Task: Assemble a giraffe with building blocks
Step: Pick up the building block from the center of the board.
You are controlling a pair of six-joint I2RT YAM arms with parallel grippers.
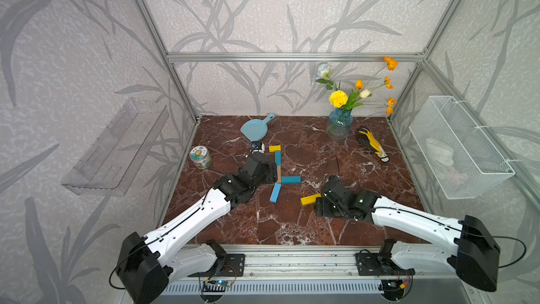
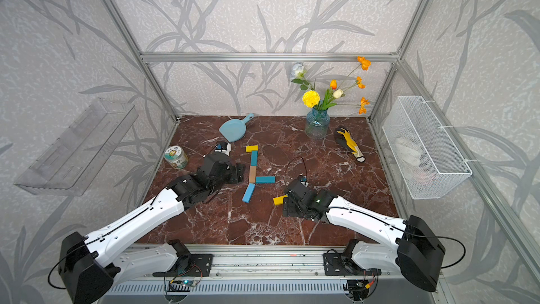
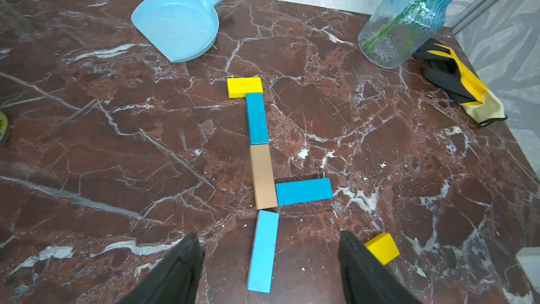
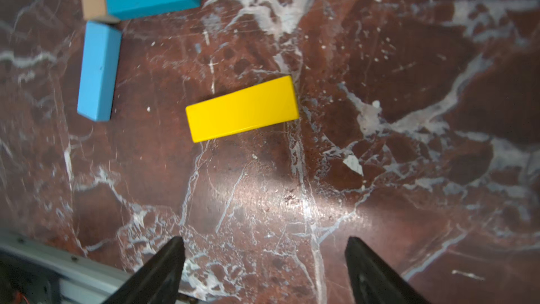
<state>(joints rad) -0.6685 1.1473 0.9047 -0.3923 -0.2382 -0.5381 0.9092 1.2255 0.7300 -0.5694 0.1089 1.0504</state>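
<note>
The giraffe (image 2: pixel 253 168) is laid flat near the middle of the desk (image 1: pixel 292 223), with five bars joined. A short yellow head (image 3: pixel 245 87) is set crosswise at the 12 o'clock end. Below it, a teal neck bar (image 3: pixel 257 118) and a tan bar (image 3: pixel 263 176) are lined up end to end. A teal body (image 3: pixel 304 191) is butted against the tan bar's side and points to 3 o'clock. A light-blue leg (image 3: pixel 263 251) is angled toward 7 o'clock from the tan bar's end. A longer yellow bar (image 4: pixel 242 109) is seen lying apart, at 5 o'clock of the body, ahead of the right gripper (image 4: pixel 265 239), whose jaws are spread with nothing between them. The left gripper (image 3: pixel 269 235) is likewise spread and empty.

The desk is patterned as red-brown marble with white veins and is enclosed by an aluminium frame and grey leaf wallpaper. A dustpan (image 1: pixel 255 128) is placed at 11 o'clock, a glass vase (image 1: pixel 339 125) at 1 o'clock and a can (image 1: pixel 200 157) at 9 o'clock. The can's label cannot be read.
</note>
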